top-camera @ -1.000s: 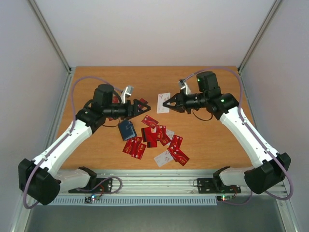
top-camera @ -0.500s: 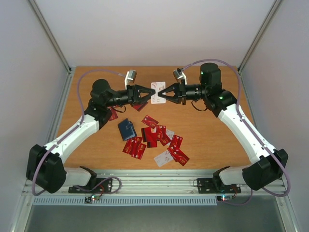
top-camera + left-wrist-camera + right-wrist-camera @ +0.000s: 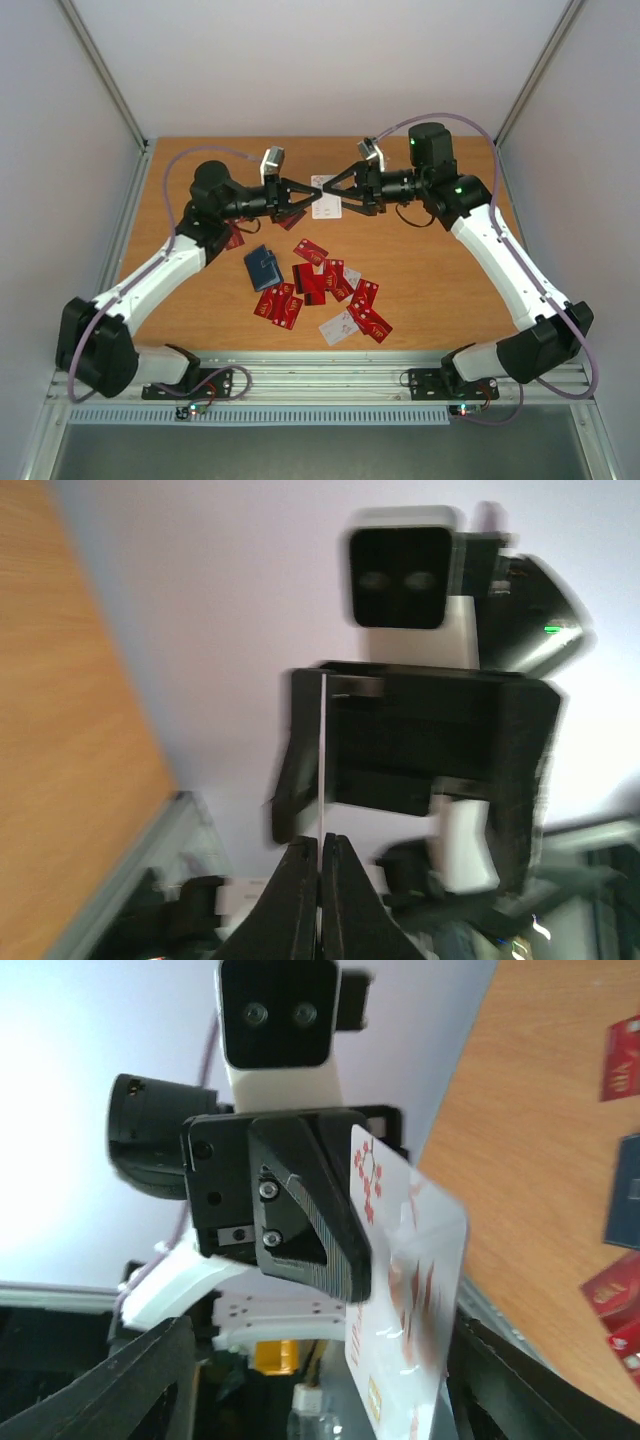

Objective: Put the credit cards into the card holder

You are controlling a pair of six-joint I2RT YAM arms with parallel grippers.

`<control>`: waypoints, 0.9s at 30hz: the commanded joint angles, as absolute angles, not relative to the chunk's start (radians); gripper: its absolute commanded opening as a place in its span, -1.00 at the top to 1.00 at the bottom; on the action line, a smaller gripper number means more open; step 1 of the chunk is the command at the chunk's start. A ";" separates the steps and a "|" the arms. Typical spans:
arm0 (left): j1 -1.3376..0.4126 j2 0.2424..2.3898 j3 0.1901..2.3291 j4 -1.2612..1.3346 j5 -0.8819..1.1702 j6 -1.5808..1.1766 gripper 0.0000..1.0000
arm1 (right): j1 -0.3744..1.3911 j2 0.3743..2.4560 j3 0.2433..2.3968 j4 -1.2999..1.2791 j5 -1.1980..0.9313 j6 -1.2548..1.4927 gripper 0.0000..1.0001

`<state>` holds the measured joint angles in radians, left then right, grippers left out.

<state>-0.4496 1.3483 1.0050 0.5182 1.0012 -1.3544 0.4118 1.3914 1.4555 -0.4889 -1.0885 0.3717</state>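
Tabletop (image 3: 440,290); card (image 3: 327,197) between closed left fingers (image 3: 297,895)

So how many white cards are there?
3 white cards: one pinched by the left hand, one in the red pile, one at its near end. More may hide underneath.

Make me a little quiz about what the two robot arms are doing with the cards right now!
1. Pick one. The left gripper is shut on: A) a pen, B) a white card, C) nothing.
2. True or false: the right gripper is open.
3. Short answer: is the card holder up in the air or lying on the table?

Key: 1 B. 2 true. 3 lying on the table.
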 commanded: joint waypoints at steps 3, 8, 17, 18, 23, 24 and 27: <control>-0.382 1.154 1.111 -0.533 0.662 -0.771 1.00 | 0.417 1.462 1.472 -0.832 -0.863 0.163 -0.41; -0.358 1.087 1.129 -1.002 0.237 -0.498 1.00 | 0.485 1.519 1.395 -0.807 -0.741 0.170 -0.40; -0.354 1.054 0.995 -1.120 -0.077 -0.463 0.99 | 0.689 1.800 1.422 -0.638 -0.626 0.260 -0.40; -0.354 1.059 0.980 -1.114 -0.085 -0.467 0.99 | 0.700 1.834 1.441 -0.621 -0.621 0.269 -0.41; -0.336 1.109 0.937 -1.040 -0.046 -0.461 1.00 | 0.714 1.973 1.536 -0.573 -0.612 0.305 -0.42; -0.333 1.130 0.935 -1.025 -0.038 -0.458 0.99 | 0.715 1.992 1.546 -0.558 -0.616 0.314 -0.43; -0.303 1.212 0.921 -0.976 -0.004 -0.452 0.99 | 0.720 2.043 1.575 -0.512 -0.635 0.344 -0.44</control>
<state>-0.3340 1.1343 0.9409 -1.0523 -0.0212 -0.4778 0.7166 2.0071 1.5131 -0.6010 -0.6361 0.2924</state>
